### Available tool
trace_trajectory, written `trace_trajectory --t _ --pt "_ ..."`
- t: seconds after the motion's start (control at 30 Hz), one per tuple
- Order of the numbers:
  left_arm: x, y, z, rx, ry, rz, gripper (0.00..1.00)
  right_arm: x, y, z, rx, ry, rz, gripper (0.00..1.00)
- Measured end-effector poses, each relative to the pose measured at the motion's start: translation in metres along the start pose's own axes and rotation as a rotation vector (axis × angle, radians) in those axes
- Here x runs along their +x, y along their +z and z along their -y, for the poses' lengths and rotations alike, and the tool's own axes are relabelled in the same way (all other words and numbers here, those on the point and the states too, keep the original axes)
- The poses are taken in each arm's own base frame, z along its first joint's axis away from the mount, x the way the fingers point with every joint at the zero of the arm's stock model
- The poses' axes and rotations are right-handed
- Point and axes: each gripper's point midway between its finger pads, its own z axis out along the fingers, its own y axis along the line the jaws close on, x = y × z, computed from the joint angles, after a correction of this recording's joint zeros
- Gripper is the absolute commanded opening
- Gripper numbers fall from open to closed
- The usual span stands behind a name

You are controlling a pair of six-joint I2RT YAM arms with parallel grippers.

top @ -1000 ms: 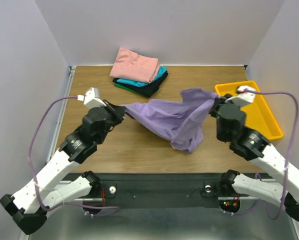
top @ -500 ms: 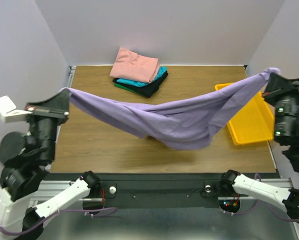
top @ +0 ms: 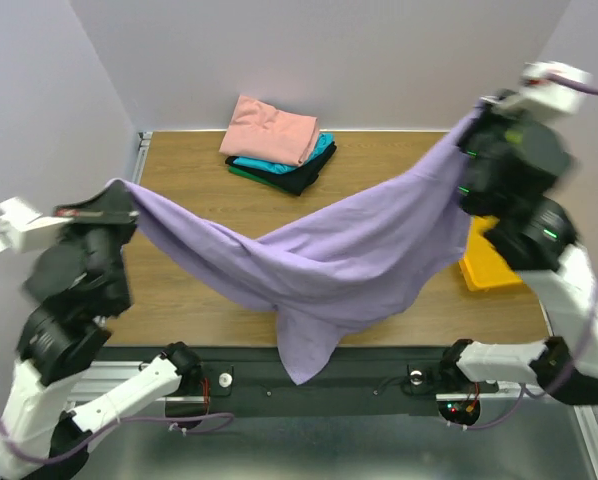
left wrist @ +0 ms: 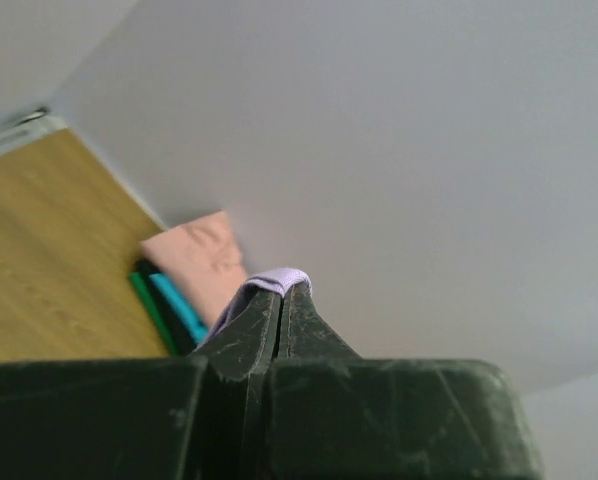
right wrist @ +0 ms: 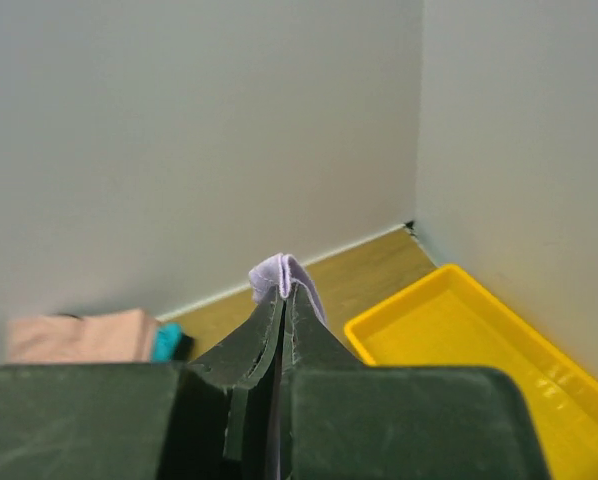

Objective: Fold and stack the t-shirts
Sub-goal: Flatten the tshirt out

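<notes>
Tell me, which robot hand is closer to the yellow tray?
Right. The right gripper holds the purple shirt up in the air close to the tray. The left gripper is far off at the table's opposite side.

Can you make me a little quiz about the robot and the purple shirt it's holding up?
1. True or false: the purple t-shirt lies flat on the table.
2. Which shirt tops the folded stack? A teal, B salmon-pink, C black.
3. Fill in: the left fingers and the right fingers are both shut on the purple ____.
Key: 1 false, it is held up between the two arms; 2 B, the salmon-pink shirt; 3 t-shirt.
</notes>
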Motion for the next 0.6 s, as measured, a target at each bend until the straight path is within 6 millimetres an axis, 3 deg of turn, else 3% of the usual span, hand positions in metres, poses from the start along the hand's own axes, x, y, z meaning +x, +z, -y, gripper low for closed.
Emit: trace_trajectory --t 0.07,0.1,0.17,0.27,0.3,0.33,0.37,0.43,0.53,0.57,0.6 --pt "0.036 0.018 -0.015 -0.102 0.091 -0.006 0.0 0.037 0.025 -0.022 0.04 -0.111 -0.036 0.0" --pt "0.051 0.026 -0.021 -0.135 0.127 -0.01 0.0 0.069 0.048 -0.034 0.055 -0.183 -0.067 0.01" --pt "0.092 0.051 -0.053 -0.241 0.257 -0.02 0.0 0.122 0.087 -0.036 0.1 -0.292 -0.134 0.0" --pt "0.141 0.085 -0.12 -0.376 0.414 -0.08 0.0 0.224 0.146 -0.015 0.157 -0.414 -0.294 0.0" --pt "0.161 0.098 -0.15 -0.415 0.452 -0.124 0.0 0.252 0.161 -0.005 0.172 -0.431 -0.344 0.0" --pt "0.173 0.103 -0.167 -0.429 0.472 -0.164 0.0 0.27 0.17 -0.001 0.176 -0.432 -0.375 0.0" --pt "0.185 0.112 -0.189 -0.46 0.493 -0.198 0.0 0.302 0.186 0.008 0.188 -0.439 -0.428 0.0" --pt "0.204 0.127 -0.211 -0.477 0.51 -0.26 0.0 0.345 0.209 0.016 0.187 -0.432 -0.498 0.0" --pt "0.233 0.156 -0.233 -0.481 0.527 -0.331 0.0 0.389 0.243 0.016 0.174 -0.423 -0.547 0.01" --pt "0.24 0.165 -0.239 -0.481 0.536 -0.355 0.0 0.406 0.252 0.012 0.157 -0.424 -0.565 0.05" --pt "0.252 0.177 -0.244 -0.468 0.538 -0.394 0.0 0.415 0.261 0.006 0.137 -0.416 -0.567 0.16"
